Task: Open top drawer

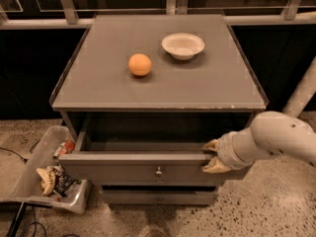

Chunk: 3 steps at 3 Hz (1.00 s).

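Top drawer point(118, 169), part-way out beneath the cabinet top point(98, 88), knob point(158, 171) free at its middle, is pinched at its front's right end by the gripper point(213, 156); the pull looks midway, and next calls for a straight outward draw.

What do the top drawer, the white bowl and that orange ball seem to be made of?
The top drawer: probably grey-painted wood, matte flat panels, with a shiny metal knob. The white bowl: smooth, ceramic or plastic; unclear which. The orange ball: matte, maybe real fruit or plastic. The gripper clamps its jaws over the drawer front's right end.
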Available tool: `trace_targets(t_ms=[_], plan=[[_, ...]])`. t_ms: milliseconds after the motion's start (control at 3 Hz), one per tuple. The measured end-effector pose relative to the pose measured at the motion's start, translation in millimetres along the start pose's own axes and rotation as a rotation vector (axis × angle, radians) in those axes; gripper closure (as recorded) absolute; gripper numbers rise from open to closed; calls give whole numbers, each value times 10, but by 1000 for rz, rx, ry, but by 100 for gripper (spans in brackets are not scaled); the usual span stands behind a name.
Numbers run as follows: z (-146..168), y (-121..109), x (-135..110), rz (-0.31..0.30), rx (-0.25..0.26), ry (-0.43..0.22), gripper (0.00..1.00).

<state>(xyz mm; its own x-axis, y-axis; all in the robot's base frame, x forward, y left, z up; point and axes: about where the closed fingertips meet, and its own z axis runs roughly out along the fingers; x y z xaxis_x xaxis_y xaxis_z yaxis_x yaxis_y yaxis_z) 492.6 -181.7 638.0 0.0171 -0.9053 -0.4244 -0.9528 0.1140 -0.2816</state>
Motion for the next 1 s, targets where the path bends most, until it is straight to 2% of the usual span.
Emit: trace_targets(t_ms=[333,667,1000], plan=[[-26,127,9,7,9,-1,100],[-26,127,9,7,9,-1,100],[-25,127,9,7,9,-1,82]])
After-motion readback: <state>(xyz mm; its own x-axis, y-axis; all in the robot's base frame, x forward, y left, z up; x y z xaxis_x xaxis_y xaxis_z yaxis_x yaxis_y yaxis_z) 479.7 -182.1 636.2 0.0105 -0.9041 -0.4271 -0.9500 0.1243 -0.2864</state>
